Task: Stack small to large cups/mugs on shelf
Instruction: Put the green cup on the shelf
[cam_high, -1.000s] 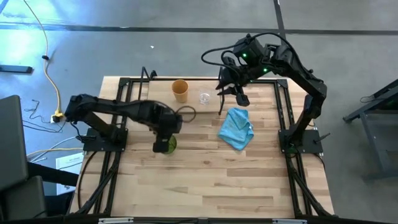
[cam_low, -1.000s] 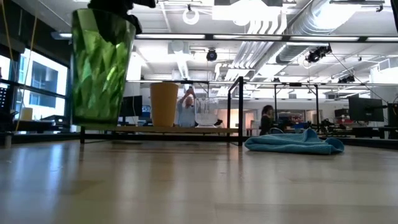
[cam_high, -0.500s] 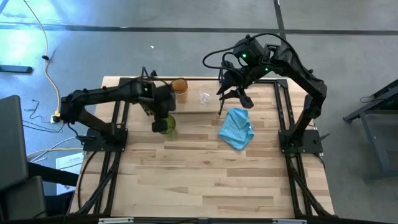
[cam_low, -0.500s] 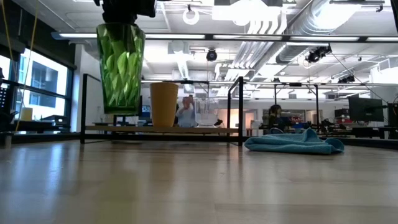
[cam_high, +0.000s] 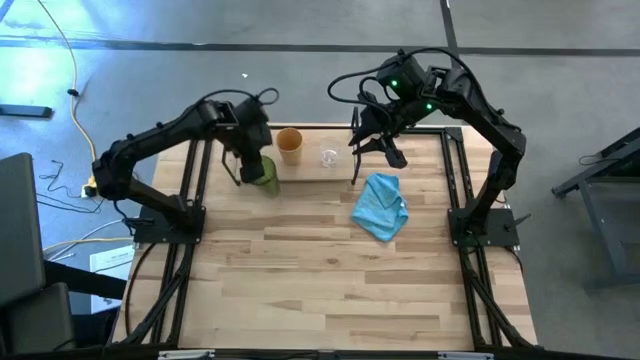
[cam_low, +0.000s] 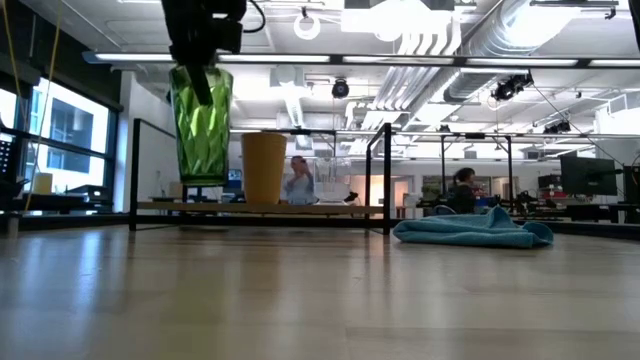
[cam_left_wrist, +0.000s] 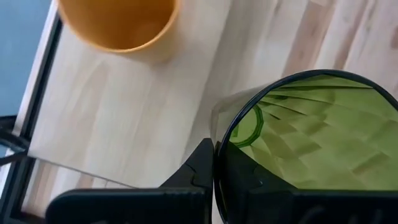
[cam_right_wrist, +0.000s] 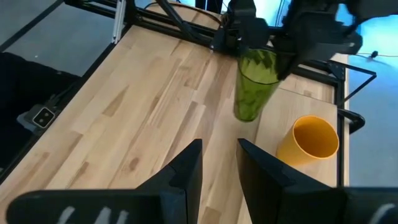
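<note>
My left gripper (cam_high: 250, 160) is shut on the tall translucent green cup (cam_high: 263, 173), which hangs upright above the wood near the shelf's left end (cam_low: 200, 125). The orange-tan cup (cam_high: 289, 145) stands on its base on the low shelf board (cam_high: 310, 140), just right of the green cup (cam_right_wrist: 252, 87). The small clear glass (cam_high: 329, 156) stands on the board further right. My right gripper (cam_high: 376, 150) hovers open to the right of the glass, touching nothing (cam_right_wrist: 217, 168). My left gripper (cam_left_wrist: 219, 165) holds the green cup by its rim (cam_left_wrist: 217, 137), one finger (cam_left_wrist: 202, 168) outside the wall and the other inside the cup. The fingers come from above, pointing down. The cup hangs upright below them, its base (cam_low: 200, 182) lifted clear of the wood.
A light blue cloth (cam_high: 381, 205) lies crumpled on the table right of centre, below the right gripper. Black rod uprights (cam_low: 386, 175) stand at the shelf's ends. The table's near half is bare wood (cam_high: 340, 290).
My left gripper has carried the green cup from the table's middle toward the far edge, up to the shelf beside the orange-tan cup. The cup has stayed upright and off the table throughout.
</note>
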